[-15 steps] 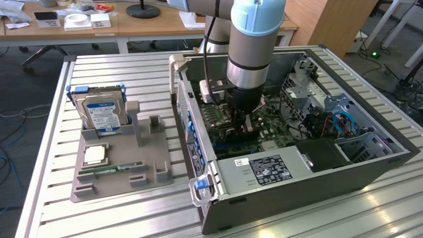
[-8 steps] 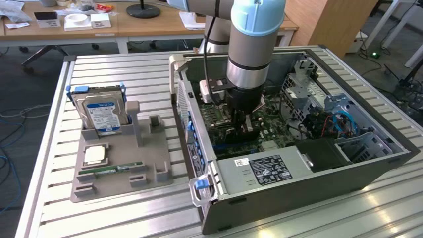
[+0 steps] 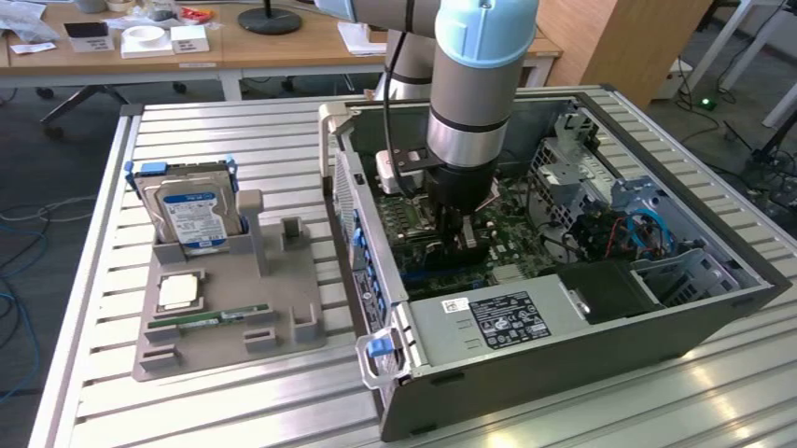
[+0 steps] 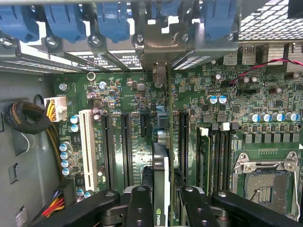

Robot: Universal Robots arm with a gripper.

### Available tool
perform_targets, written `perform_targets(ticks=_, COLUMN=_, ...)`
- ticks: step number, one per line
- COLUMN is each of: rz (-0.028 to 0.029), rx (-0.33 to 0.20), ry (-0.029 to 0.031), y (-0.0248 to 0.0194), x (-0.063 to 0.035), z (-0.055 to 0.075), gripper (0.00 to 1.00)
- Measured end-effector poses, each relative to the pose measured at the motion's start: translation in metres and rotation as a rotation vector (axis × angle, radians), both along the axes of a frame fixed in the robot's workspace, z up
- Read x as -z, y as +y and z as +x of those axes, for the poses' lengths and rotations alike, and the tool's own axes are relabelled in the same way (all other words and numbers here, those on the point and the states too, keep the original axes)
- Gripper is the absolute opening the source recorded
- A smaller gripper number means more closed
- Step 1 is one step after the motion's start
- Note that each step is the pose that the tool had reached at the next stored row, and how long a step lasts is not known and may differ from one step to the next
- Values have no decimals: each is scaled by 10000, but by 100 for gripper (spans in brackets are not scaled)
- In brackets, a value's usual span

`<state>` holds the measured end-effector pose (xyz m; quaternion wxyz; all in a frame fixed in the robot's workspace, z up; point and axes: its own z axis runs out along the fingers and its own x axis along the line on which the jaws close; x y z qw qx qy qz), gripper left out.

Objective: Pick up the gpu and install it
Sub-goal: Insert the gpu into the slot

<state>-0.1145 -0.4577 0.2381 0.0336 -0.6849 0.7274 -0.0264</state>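
I've got the tool clamped on the gpu – card edge-on, long axis parallel w/ the mobo slots, set down in its slot inside the case.

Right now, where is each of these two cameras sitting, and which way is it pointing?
Exterior view: off the arm, above the slatted table, looking down at the open computer case; the arm reaches into it.
Wrist view: on the wrist, looking down at the motherboard; the gripper is shut on the gpu, held edge-on in its slot.
Shared: motherboard, gripper, and the case's blue latches.
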Motion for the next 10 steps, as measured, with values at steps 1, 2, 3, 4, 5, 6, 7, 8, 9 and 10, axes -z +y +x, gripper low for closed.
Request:
perform_targets(ticks=1, rz=1, rx=0, ry=0, y=0, x=0, z=0, gripper=27)
perform_targets(ticks=2, rz=0, rx=0, ry=0, y=0, x=0, z=0, gripper=27)
perform_targets(ticks=3, rz=1, rx=0, ry=1, y=0, x=0, z=0, gripper=27)
perform_targets(ticks=4, rz=13, rx=8, ry=5, y=1, x=4, z=-4, gripper=28)
perform_targets(ticks=5, rz=5, rx=8, ry=-1, y=1, x=2, z=-4, gripper=28)
perform_targets(ticks=6, rz=4, rx=5, ry=-3, y=1, x=2, z=-2, gripper=33)
perform_targets(ticks=7, rz=3, rx=0, ry=-1, y=0, x=1, z=0, gripper=40)
perform_targets(ticks=8, rz=1, rx=0, ry=0, y=0, x=1, z=0, gripper=45)
perform_targets(ticks=9, rz=0, rx=0, ry=0, y=0, x=0, z=0, gripper=45)
perform_targets(ticks=10, rz=1, rx=0, ry=0, y=0, x=0, z=0, gripper=51)
